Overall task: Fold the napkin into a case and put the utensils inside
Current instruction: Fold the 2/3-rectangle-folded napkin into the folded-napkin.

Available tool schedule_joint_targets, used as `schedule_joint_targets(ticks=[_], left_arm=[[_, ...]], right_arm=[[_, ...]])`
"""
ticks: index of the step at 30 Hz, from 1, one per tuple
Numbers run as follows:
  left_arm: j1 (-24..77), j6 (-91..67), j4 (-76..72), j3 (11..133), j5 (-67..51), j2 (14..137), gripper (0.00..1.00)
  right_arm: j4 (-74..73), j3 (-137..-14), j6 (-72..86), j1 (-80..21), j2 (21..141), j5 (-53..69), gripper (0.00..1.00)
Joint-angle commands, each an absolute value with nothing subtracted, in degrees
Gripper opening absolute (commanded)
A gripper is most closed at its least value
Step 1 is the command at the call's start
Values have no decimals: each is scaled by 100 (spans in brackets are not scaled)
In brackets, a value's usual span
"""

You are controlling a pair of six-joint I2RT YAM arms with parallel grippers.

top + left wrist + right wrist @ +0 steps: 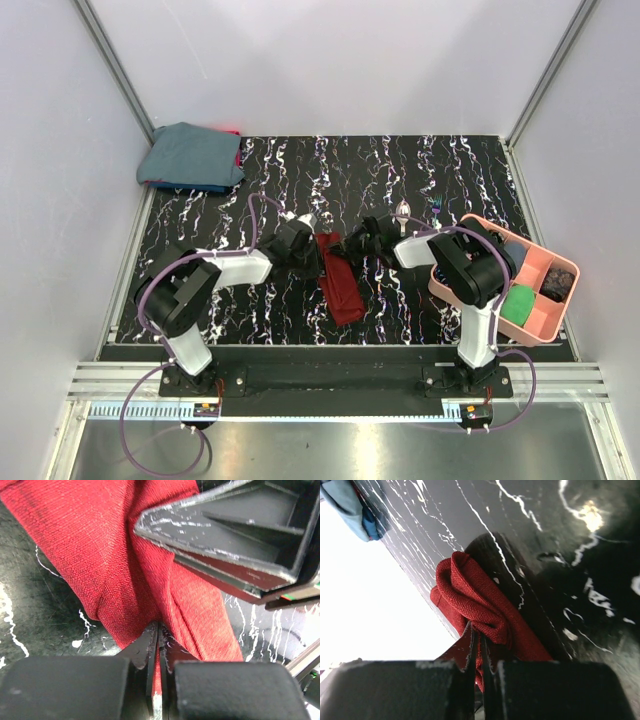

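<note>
Two tight pinches on the napkin (341, 290) (left fingers (149, 644), right fingers (468, 648)).

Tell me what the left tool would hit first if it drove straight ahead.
The left tool pinches the dark red napkin, so that comes first; just beyond, probably the right tool facing it, though depth is unclear.

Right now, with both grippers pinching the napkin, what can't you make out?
- Top view: napkin upper end is covered by the left gripper and right gripper; fold layers unclear.
- Top view: utensils are too small for detail.
- Left wrist view: napkin's far side is blocked by the right gripper.
- Top view: pink tray contents are partly hidden by the right arm.
</note>
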State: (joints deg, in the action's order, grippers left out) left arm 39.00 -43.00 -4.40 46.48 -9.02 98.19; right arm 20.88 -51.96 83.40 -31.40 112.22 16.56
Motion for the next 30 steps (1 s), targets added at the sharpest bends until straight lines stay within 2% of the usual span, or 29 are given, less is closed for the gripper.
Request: schedule_joint_targets(ticks=[1,4,9,11,12,16,21,25,28,30], left_arm=[[3903,-3973,-17,4386,-880,9528,8],[3789,-3938,359,4289,-782,9177,15],[3577,-3832,1107,4552,-677,8465,38],[3525,-3841,1090,4605,-773,8272,45],[3524,-3841,1046,4701,-826,8279,50],[3551,-3841,958,5088,-1116,8910,56],[3630,-3902,712,5334,-1029,9289,63],[3656,-3797,1036,5686,-836,9842,63],[3647,-3884,1151,5731,-687,10063,61],[3639,-3981,1195,5634,-598,10081,55]], right_arm=[[2373,-5379,8455,-3199,11408,1353,0],[2399,-5397,8289,-3217,11443,1371,0],[2531,-5203,8086,-3226,11338,1327,0],[2549,-5168,8025,-3226,11364,1345,0],[2575,-5159,8016,-3226,11364,1388,0],[2681,-5142,7998,-3234,11382,1468,0],[2593,-5150,7901,-3243,11277,1450,0],[2610,-5168,7866,-3243,11215,1459,0],[2602,-5273,7787,-3243,11311,1687,0],[2549,-5273,7656,-3243,11242,1749,1]])
